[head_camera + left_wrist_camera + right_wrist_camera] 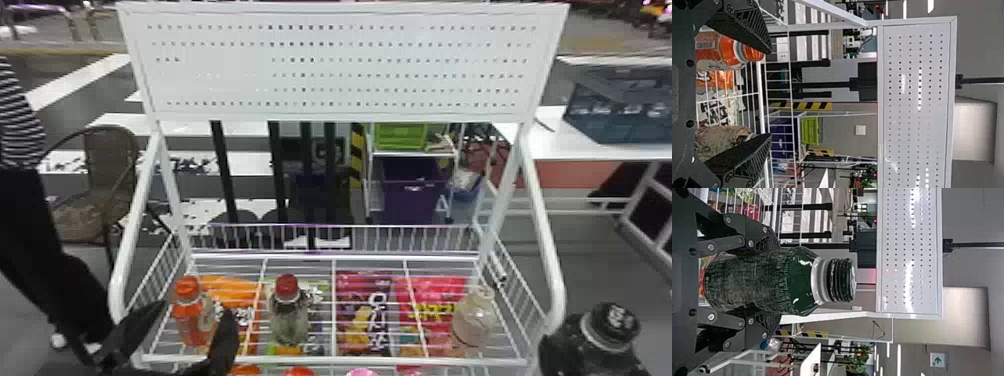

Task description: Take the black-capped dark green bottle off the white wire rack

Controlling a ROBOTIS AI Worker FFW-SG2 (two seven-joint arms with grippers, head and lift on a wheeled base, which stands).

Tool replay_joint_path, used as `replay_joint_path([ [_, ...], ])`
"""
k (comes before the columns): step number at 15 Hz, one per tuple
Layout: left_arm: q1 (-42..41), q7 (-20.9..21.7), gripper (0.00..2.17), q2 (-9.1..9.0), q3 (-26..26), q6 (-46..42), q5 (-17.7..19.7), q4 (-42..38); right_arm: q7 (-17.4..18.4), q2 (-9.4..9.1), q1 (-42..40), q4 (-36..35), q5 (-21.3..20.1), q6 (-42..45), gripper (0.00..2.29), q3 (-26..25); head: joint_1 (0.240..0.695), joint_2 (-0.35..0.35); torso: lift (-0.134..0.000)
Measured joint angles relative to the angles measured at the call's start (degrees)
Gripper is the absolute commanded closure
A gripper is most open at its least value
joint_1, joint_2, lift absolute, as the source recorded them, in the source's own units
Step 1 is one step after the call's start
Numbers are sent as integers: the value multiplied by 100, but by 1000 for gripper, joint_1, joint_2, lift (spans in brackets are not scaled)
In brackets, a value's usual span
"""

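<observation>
Right hand [771,282]: closed on the black-capped dark green bottle [611,329]. Bottle sits at lower right of the head view, upright, clear of the white wire rack [334,360] and outside its right side. Left hand [196,308]: open, lower left, near the orange-capped plastic bottle [187,320]. Red-capped plastic bottle [288,317] stands on the rack, lower centre-left.

The held bottle [602,345] is right of the rack [300,359], other bottles [289,320] inside.
</observation>
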State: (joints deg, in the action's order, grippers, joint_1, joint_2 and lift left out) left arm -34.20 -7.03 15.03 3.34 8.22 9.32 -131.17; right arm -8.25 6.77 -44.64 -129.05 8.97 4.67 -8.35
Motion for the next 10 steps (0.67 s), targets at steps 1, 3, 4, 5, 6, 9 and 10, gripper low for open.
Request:
replay_joint_path([
  [1, -1, 0, 144, 0, -8, 0, 0, 2, 0, 0, 3, -15, 0, -29, 1676, 0, 499, 0, 0],
  [3, -1, 0, 144, 0, -17, 0, 0, 0, -1, 0, 8, -28, 0, -54, 1676, 0, 499, 0, 0],
  [4, -3, 0, 144, 0, -23, 0, 1, -12, -7, 0, 8, -36, 0, -57, 1673, 0, 499, 0, 0],
  [5, -6, 0, 144, 1, -29, 3, 3, -18, -9, 0, 8, -42, 0, -58, 1673, 0, 499, 0, 0],
  [6, -7, 0, 144, 1, -33, 11, 6, -21, -10, 0, 5, -47, 0, -58, 1673, 0, 499, 0, 0],
  [9, -8, 1, 144, 1, -35, 20, 9, -21, -9, 0, 3, -58, 0, -59, 1673, 7, 499, 0, 0],
  [10, -8, 7, 144, 0, -36, 21, 9, -29, -9, 0, 9, -57, 0, -59, 1673, 17, 499, 0, 0],
])
